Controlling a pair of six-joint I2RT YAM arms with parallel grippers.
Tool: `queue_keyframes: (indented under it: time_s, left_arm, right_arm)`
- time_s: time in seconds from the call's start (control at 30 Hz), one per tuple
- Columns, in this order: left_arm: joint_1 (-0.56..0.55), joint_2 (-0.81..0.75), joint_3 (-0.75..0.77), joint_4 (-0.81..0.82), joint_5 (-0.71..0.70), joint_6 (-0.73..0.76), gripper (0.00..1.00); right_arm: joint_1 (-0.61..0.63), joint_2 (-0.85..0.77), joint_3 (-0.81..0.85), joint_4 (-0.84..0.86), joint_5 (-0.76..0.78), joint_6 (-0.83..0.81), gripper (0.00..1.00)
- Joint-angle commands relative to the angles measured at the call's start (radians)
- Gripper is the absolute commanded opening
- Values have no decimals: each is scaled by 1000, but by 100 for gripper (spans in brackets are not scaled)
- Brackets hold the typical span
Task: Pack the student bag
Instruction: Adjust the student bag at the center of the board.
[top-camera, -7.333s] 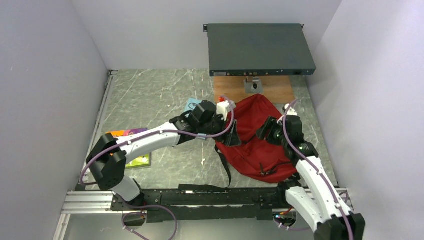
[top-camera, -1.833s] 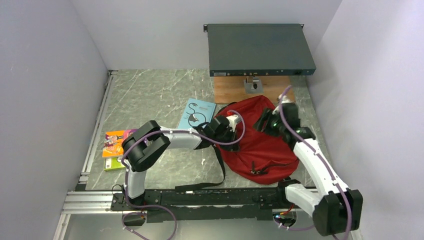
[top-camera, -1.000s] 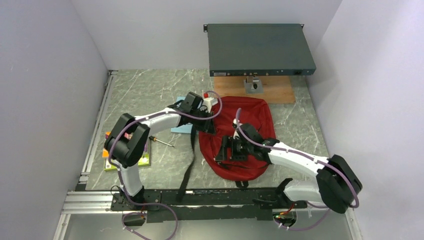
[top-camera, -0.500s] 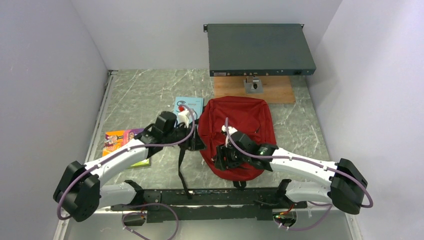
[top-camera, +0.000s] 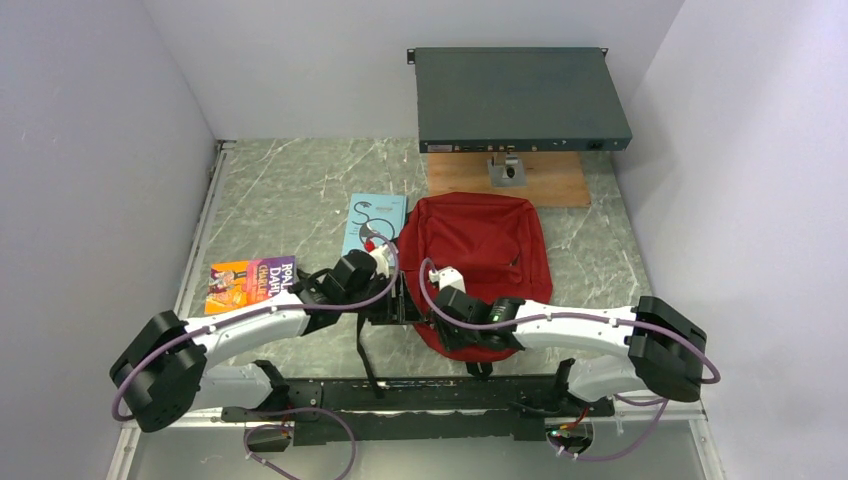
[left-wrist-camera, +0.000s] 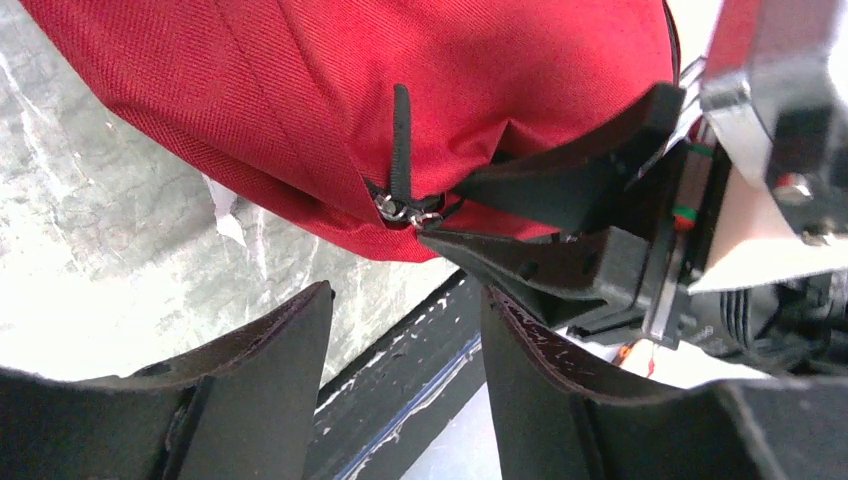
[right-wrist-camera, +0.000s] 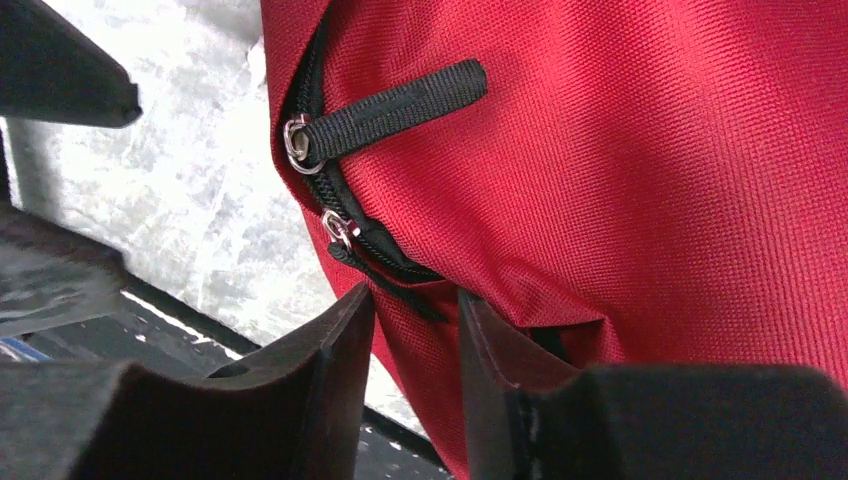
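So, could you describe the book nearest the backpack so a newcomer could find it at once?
Find the big red backpack lying in the middle of the table, in front of the dark flat box. A book lies beside its left edge. It is pale blue with a black swirl, unlike the orange and purple book farther left.

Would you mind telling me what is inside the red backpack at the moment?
Nothing inside shows: the red backpack lies flat and its zipper looks closed at the near corner, so the fabric hides any contents. The blue book lies outside, beside it.
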Motion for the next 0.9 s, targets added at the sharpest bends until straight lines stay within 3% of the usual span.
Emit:
queue_keyframes:
  time_s: [0.0,0.1,0.3,0.43,0.57,0.67,0.73,0.87]
  left_arm:
    - [-11,6,-24,97,-84,-131,59]
    - [-12,-7,-48,108,-108,-164,58]
    - [-13,-57,-58,76,-147,-163,60]
    - [-12,-70,-72,76,-157,-170,59]
    - [-13,-78,-87,76,-156,-186,58]
    - [-14,-81,-88,76,-157,-192,58]
    - [-14,-77,-83,76,-156,-195,57]
    - [-14,-34,-68,98,-133,-202,54]
  right_arm:
    - [39,9,63,2,135,26,32]
    - [42,2,65,9,144,27,31]
    - [38,-50,26,91,99,88,58]
    - [3,-78,-26,141,61,191,59]
    - [-59,-75,-75,218,-22,266,44]
    - [-61,-44,-69,217,-6,228,40]
    - [-61,-29,-63,215,-8,202,26]
    - [-55,-37,-51,199,-14,172,8]
